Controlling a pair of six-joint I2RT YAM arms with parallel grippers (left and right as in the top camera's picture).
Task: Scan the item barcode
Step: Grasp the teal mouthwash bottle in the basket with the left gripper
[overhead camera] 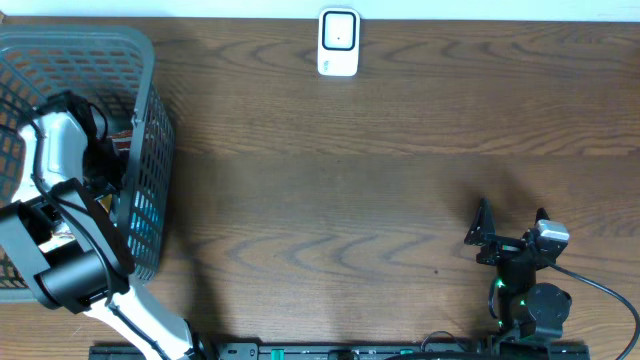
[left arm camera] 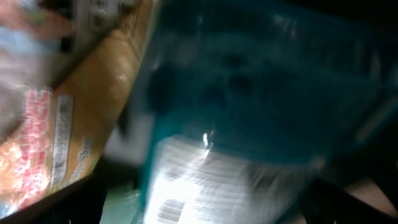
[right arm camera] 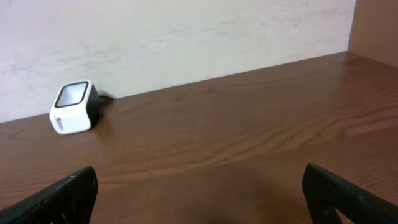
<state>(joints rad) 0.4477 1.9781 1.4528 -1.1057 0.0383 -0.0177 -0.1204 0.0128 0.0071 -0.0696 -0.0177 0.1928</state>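
**Left arm in the basket, both jaws released**

Overhead: the left arm [overhead camera: 62, 215] reaches into the grey basket [overhead camera: 148, 120] at the desk's [overhead camera: 350, 190] left end. The right jaws are released and empty, well apart from the scanner [overhead camera: 338, 42].

Left wrist: a blurred teal packet [left arm camera: 261, 81], barcode [left arm camera: 166, 211] showing, lies close before the released left jaws.

Right wrist: the scanner [right arm camera: 73, 107] stands far left.

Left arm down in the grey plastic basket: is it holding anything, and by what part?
Nothing seems held. The left gripper stands wide open over a blurred teal plastic packet; no finger visibly clamps it. The right gripper is open and empty.
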